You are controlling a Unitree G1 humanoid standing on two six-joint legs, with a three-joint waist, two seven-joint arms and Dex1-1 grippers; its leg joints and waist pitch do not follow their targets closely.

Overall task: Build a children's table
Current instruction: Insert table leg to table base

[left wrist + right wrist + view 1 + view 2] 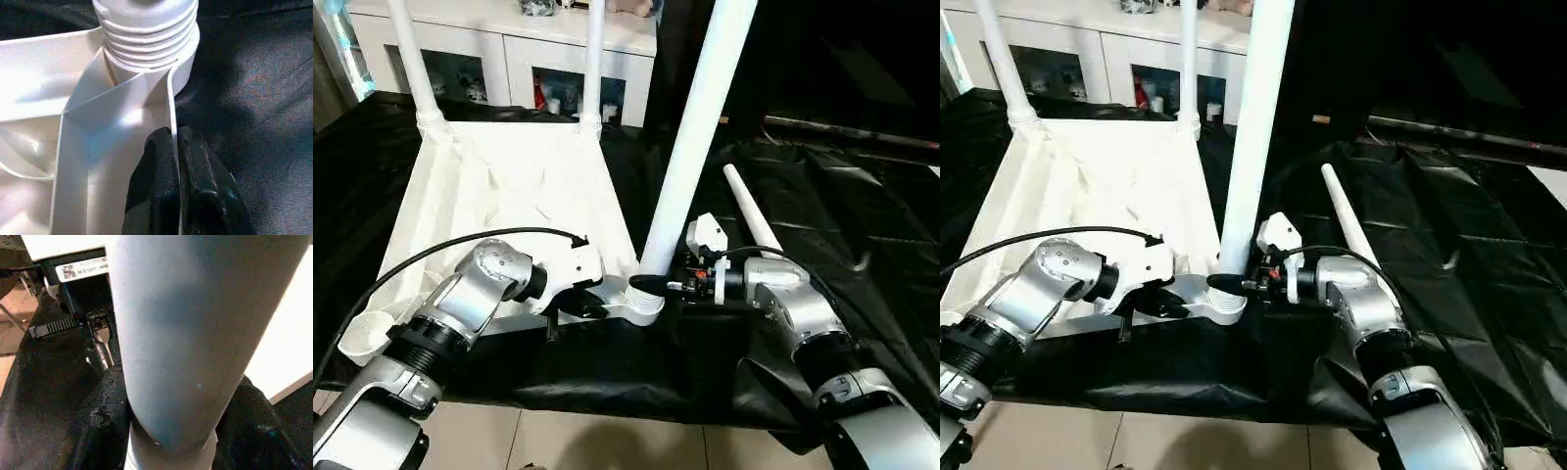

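The white tabletop (509, 186) lies underside up on the black-draped work table. Two white legs (411, 59) (594, 59) stand upright in its far corner sockets. A third leg (700, 127) leans slightly in the near right socket (646, 305), and my right gripper (653, 284) is shut on its base. In the left wrist view several rings of its threaded end (146, 34) show above the socket. My left gripper (592, 305) is shut on the tabletop's near rim (171, 112) beside that socket, one finger on each side of the wall. The fourth leg (749, 211) lies loose on the cloth to the right.
The near left socket (367, 338) holds no leg and lies on the work table. A white cabinet (509, 49) stands behind the table. A black cable (431, 250) arcs over my left forearm. Tiled floor (607, 441) shows below the front edge.
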